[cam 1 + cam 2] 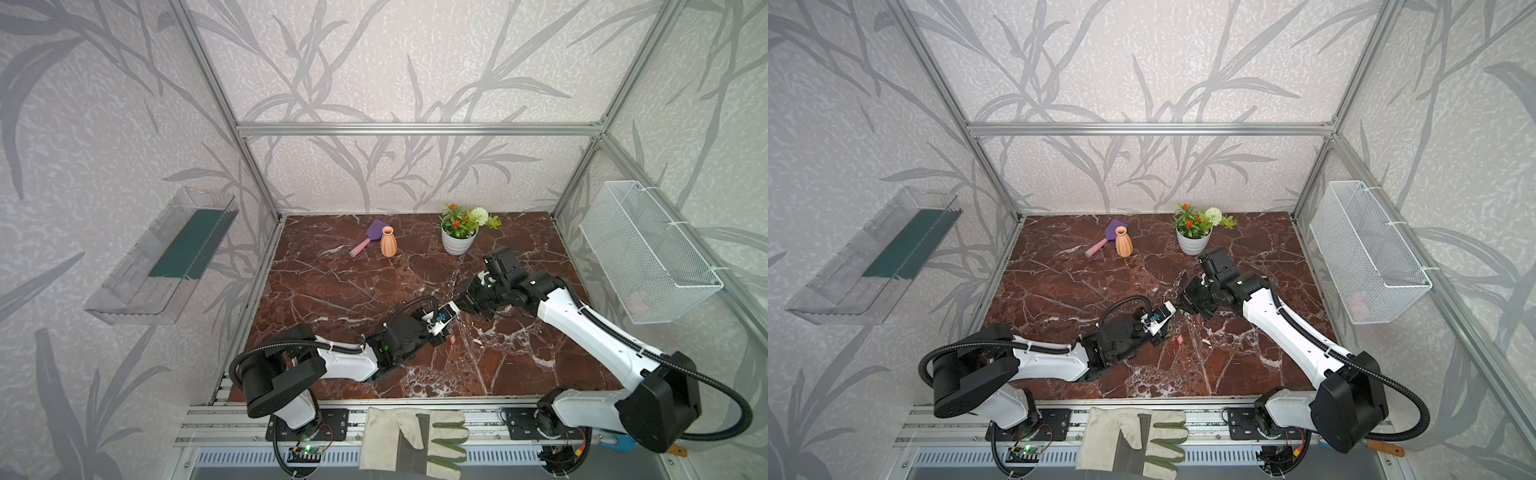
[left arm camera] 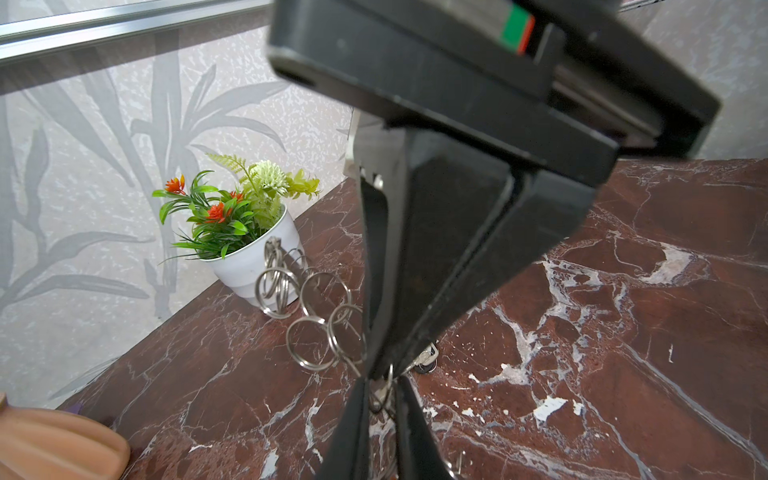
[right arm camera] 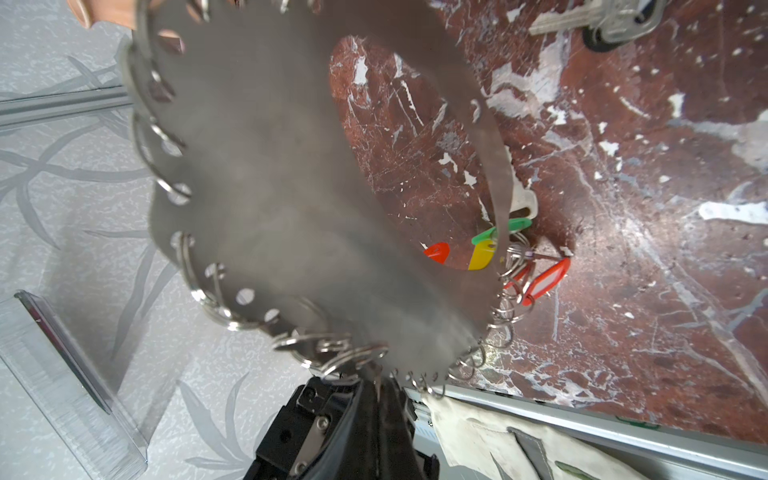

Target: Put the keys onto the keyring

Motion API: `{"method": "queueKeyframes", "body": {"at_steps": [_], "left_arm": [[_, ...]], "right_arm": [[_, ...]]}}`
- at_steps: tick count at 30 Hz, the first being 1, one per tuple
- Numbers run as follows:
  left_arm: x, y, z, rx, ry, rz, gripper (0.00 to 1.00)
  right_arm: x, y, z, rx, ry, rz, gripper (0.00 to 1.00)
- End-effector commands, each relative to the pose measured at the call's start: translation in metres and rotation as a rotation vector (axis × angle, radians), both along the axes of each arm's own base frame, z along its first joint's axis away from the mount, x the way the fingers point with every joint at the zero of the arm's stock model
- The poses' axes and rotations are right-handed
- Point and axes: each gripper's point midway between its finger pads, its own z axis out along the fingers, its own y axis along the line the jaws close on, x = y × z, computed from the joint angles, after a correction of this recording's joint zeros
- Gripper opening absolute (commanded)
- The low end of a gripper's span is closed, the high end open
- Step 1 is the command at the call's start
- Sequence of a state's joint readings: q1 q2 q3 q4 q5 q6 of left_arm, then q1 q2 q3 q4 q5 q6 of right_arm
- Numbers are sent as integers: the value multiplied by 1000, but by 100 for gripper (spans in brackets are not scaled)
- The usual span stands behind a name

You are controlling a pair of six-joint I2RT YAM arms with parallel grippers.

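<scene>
Right claw (image 3: 376,399): closed on the fringed edge of the keyring (image 3: 257,187).
Left claw (image 2: 382,405): jaws almost together, with a ring (image 2: 386,388) in the narrow gap. Its tips are just beside the right claw's tips.
Keyring: held tilted above the table (image 3: 644,174), with small rings hanging along its rim.
Keys (image 3: 482,253): red, green and yellow tags bunched on the table, partly seen through the plate's hole and apart from the right claw. Contact with the fringe cannot be told.
Red tag (image 1: 453,340): on the table, just beside the left claw.
Metal key (image 3: 569,20): on the table, well apart from the tags.
</scene>
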State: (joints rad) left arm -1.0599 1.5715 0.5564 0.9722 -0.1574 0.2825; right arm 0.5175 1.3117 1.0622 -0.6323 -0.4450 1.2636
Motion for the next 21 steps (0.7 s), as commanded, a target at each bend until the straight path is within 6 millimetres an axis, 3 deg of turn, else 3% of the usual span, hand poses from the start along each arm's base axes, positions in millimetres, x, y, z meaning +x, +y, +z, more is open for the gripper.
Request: {"method": "queueKeyframes", "body": {"at_steps": [1, 8, 14, 21], "left_arm": [[-2, 0, 7, 22, -21, -21, 11], [-3, -2, 7, 33, -21, -37, 0], [-12, -5, 9, 46, -3, -86, 0], [-19, 4, 18, 38, 68, -109, 0]], "right_arm": [[-2, 7, 15, 43, -39, 30, 0], [-2, 10, 17, 44, -47, 40, 0], [0, 11, 21, 43, -84, 72, 0], [6, 10, 36, 32, -209, 130, 34]]}}
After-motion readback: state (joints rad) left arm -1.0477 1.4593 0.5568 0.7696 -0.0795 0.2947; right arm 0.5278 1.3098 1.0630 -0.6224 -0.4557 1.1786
